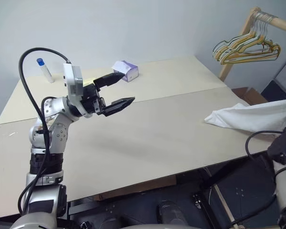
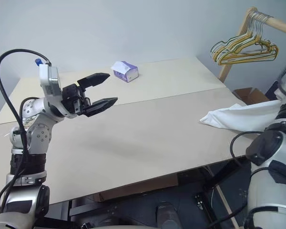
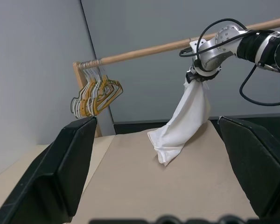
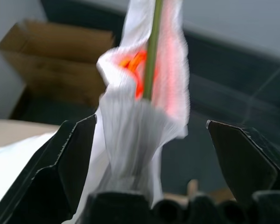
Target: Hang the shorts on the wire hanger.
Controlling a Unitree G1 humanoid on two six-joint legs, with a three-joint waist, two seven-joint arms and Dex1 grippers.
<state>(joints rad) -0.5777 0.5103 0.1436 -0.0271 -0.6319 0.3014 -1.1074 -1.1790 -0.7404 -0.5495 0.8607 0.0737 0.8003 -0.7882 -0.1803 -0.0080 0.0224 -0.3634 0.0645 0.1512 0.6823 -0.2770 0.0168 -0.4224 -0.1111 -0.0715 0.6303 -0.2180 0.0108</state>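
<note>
Shorts [image 3: 182, 123] are the largest thing before us: thin white cloth, one end lifted up by our right arm, the other trailing onto the far right edge of the pale surface [image 1: 148, 138]; in the right wrist view the cloth is bunched round a thin olive-green wire [image 4: 151, 51], which we take for the wire hanger, with an orange glow in the folds. We judge the draping step at its end; our right pincer [image 4: 149, 154] has its jaws spread wide, the cloth lying between them but not clamped. Our left pincer [image 1: 115, 93] hangs open and empty above the surface, well apart from the shorts. Next we should check the cloth sits evenly, then draw the right arm clear without snagging.
</note>
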